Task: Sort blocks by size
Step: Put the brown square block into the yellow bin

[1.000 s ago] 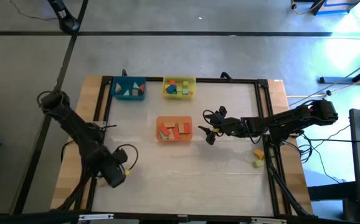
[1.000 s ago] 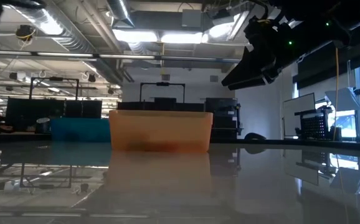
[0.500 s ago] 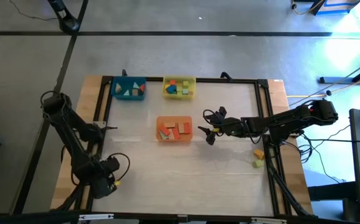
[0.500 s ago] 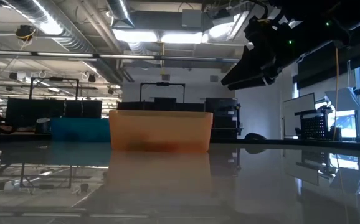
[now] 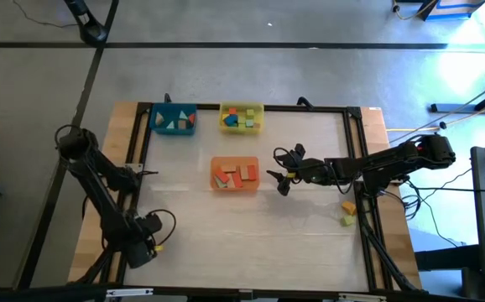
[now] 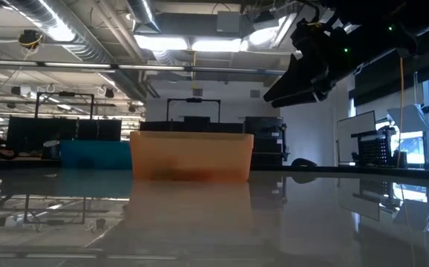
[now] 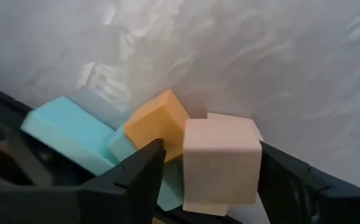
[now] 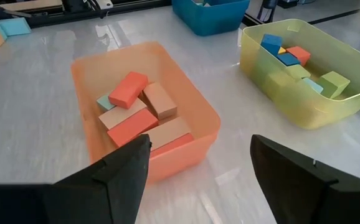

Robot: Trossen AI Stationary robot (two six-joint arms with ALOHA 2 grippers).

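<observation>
My left gripper [image 5: 146,249] points down at the table's near-left corner, open. A pale wooden cube [image 7: 220,165] stands between its fingers. An orange block [image 7: 155,121] and turquoise blocks [image 7: 68,134] lie against the cube, beside the black rail. My right gripper [image 5: 280,180] hangs open right of the orange tray [image 5: 234,174], holding nothing. That tray holds red and wood-coloured blocks [image 8: 136,112]. My left gripper comes at the pale cube from above, pointing down. A strip of turquoise shows between one finger [image 7: 149,168] and the cube. The other finger [image 7: 279,180] borders the cube's side [image 7: 255,168]. I cannot tell whether it touches.
A blue tray [image 5: 174,120] and a yellow tray [image 5: 242,117] with blocks stand at the far edge. Two loose blocks [image 5: 347,210] lie at the right rail. A black frame rail [image 5: 129,210] borders the table. Bare tabletop lies in the near middle [image 5: 251,235].
My left gripper has moved toward the table's near-left corner and sunk lower, its fingers equally wide apart.
</observation>
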